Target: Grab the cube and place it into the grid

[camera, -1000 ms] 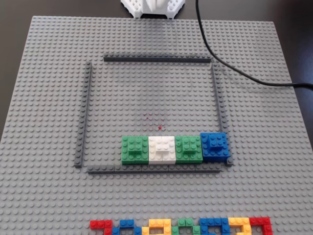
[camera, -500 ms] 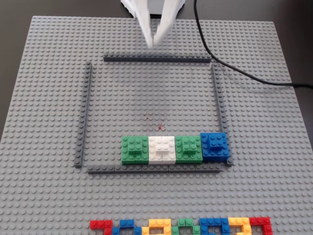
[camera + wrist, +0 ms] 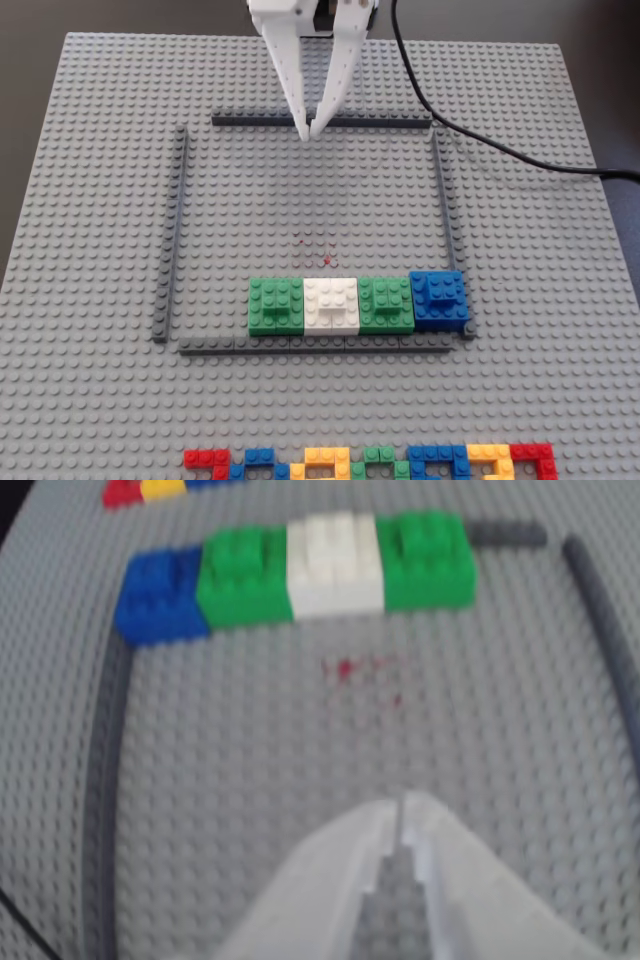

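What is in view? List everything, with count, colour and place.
baseplate: one, light grey, studded, under everything
grid: one square outline, four dark grey strips, mid-plate
green cubes: two, in the row inside the grid's near strip, first and third from the left in the fixed view
white cube: one, between the green ones
blue cube: one, right end of the row
red specks: a few, on the plate inside the grid
brick row: one, multicoloured, near edge of the plate
cable: one, black, far right corner
jaws: one pair, white, closed tip to tip, empty, at the grid's far strip
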{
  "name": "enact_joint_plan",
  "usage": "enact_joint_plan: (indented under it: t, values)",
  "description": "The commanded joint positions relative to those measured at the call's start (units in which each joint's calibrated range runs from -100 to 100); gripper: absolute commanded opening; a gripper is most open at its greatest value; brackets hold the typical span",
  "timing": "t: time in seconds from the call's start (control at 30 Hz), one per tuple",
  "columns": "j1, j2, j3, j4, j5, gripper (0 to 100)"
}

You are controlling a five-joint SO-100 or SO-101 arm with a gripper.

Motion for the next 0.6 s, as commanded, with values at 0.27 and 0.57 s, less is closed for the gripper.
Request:
enact_joint_plan:
  t: [0.27,0.57]
  values:
    - [-0.13,-2.04,0.53,8.62,-0.15,0]
    - [-0.13,-2.04,0.53,8.47,-0.34,0]
